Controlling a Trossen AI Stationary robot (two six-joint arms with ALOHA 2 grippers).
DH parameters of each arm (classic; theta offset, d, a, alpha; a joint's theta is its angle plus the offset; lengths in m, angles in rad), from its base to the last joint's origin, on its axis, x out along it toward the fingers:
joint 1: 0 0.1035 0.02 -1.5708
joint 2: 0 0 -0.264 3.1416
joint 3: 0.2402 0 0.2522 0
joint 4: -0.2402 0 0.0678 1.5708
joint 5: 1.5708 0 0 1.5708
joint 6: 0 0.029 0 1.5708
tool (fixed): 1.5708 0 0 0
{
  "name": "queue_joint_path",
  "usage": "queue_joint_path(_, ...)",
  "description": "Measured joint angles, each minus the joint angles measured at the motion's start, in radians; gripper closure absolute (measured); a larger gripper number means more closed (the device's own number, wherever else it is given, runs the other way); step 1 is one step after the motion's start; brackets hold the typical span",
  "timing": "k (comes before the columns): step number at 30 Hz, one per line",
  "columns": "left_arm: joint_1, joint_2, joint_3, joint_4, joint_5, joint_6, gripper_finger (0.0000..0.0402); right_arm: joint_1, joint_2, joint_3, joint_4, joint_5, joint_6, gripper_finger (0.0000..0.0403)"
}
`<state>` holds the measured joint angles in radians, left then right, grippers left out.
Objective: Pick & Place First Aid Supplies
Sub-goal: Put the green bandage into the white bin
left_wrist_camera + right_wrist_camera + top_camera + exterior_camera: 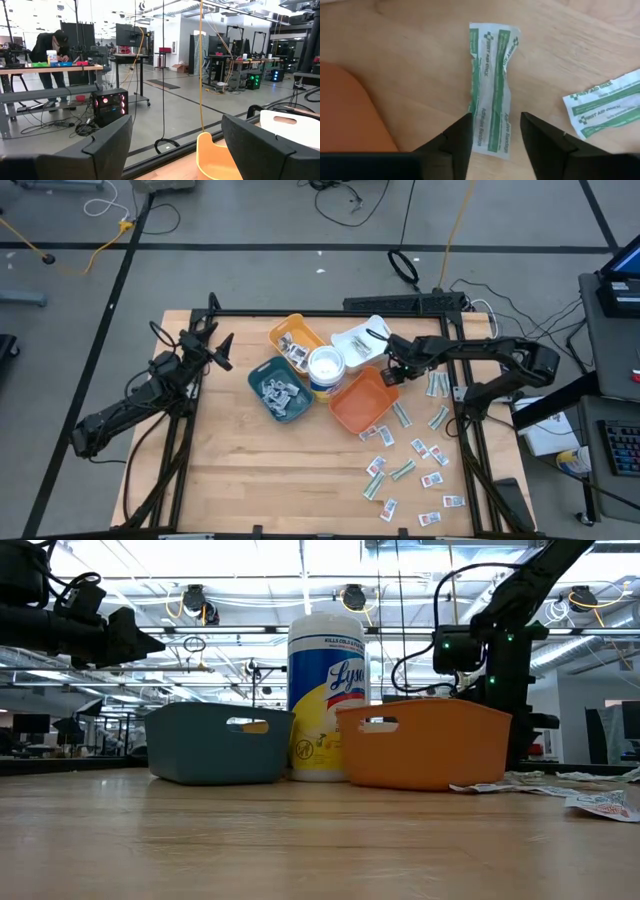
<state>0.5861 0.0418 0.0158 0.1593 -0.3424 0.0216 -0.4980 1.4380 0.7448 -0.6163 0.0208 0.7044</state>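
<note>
From your overhead camera, the right end effector (389, 372) was hard to read: it sat low over the tabletop (250, 470) just beside the orange tray (362, 402), and its fingertips were lost against the dark arm. Your right wrist camera gave the clearer look. There the right end effector (496, 131) had its two fingers parted, one on each side of the near end of a green-and-white strip packet (491, 87) lying flat on the wood; you could not tell whether the fingers touched it, and nothing was lifted. A second green-and-white strip (607, 102) was cut off at the picture's edge, and only a corner of the orange tray showed.

The left end effector (222, 350) hung above the tabletop's far left part, fingers spread wide and empty. Its wrist camera looked out into the room, catching only slivers of the yellow tray (212, 157) and the white tray (295, 125).

As for containers, you had four trays clustered around a white round tub (326, 367). The yellow tray (297, 340) and the blue-grey tray (280, 388) each held a heap of small packets, too small to sort by kind. The orange tray looked bare inside. The white tray (360, 340) was partly covered by the right arm, but a few strip packets could be made out inside.

The remaining loose packets (415, 465) lay scattered on the tabletop's right side, from beside the orange tray towards the near edge. At table height they showed only as a thin flat line (545, 785).
</note>
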Motion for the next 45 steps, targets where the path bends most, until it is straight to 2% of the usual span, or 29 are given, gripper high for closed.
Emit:
queue_joint_path(12, 0.000, 0.000, 0.000, 0.000, 0.000, 0.000, 0.0094, 0.001, 0.025, 0.001, 0.020, 0.000, -0.030, 0.0394)
queue_joint_path(20, 0.000, 0.000, 0.000, 0.000, 0.000, 0.000, 0.0094, 0.002, -0.014, 0.063, -0.091, 0.003, -0.048, 0.0401)
queue_joint_path(28, 0.000, 0.000, 0.000, 0.000, 0.000, 0.000, 0.0094, 0.002, -0.025, 0.239, -0.371, 0.004, -0.093, 0.0402)
queue_joint_path(33, 0.000, 0.000, 0.000, 0.000, 0.000, 0.000, 0.0094, 0.002, -0.022, 0.349, -0.467, 0.004, -0.096, 0.0402)
queue_joint_path(36, 0.000, 0.000, 0.000, 0.000, 0.000, 0.000, 0.0094, 0.002, 0.023, 0.431, -0.507, 0.004, -0.111, 0.0402)
queue_joint_path(45, 0.000, 0.000, 0.000, 0.000, 0.000, 0.000, 0.0094, -0.048, 0.279, 0.740, -0.524, 0.004, -0.223, 0.0402)
